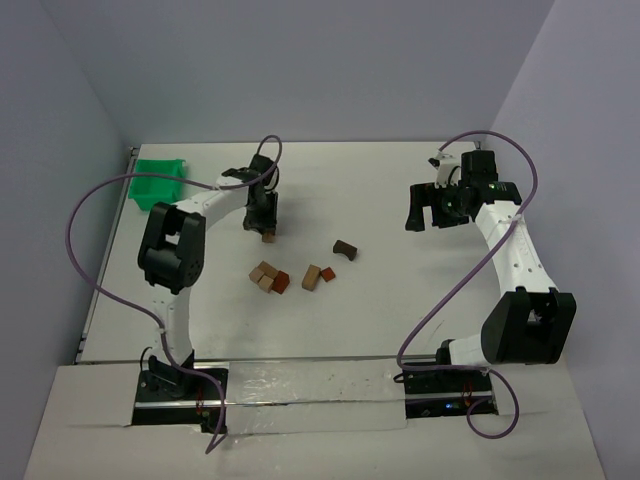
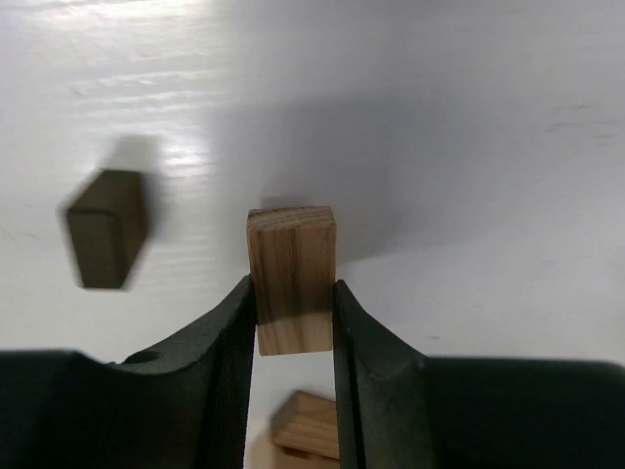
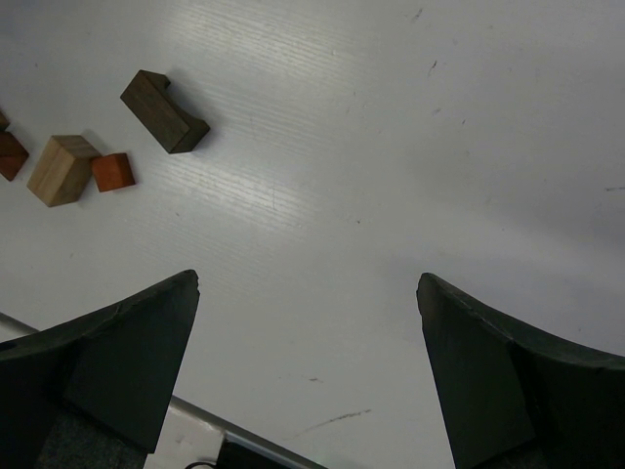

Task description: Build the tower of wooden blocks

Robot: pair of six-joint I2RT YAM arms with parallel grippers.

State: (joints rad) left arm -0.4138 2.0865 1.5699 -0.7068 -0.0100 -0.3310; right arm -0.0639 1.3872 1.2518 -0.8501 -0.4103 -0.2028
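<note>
Gripping a tan block point(image 2: 291, 256) with the left end effector point(image 2: 294, 289), both fingers point(image 2: 229, 352) pressed against its long sides, long axis running straight out along them, about half its length sticking past the tips. Seemingly held off the table point(image 2: 469, 117), going by the soft shadow beyond it. Hanging wide open and empty with the right end effector point(image 3: 308, 293), well apart from every block, over at the right side. No wood block tower standing yet: only loose pieces mid-table. Nearest to the held block, just toward the arm bases, a huddle of tan blocks point(image 1: 264, 274) touching a reddish-brown one point(image 1: 281, 284); a little to the right, a second tan block point(image 1: 312, 275) with a small reddish piece point(image 1: 327, 272) against it; farther right and back, a dark brown notched block point(image 1: 346, 249) lying alone. Judging by that layout, a job for the left arm: much nearer the pieces than the right, with the huddle lying toward the bases from its grip. Probably calls for choosing a base spot and setting the tan block down flat, square to whatever goes on top
</note>
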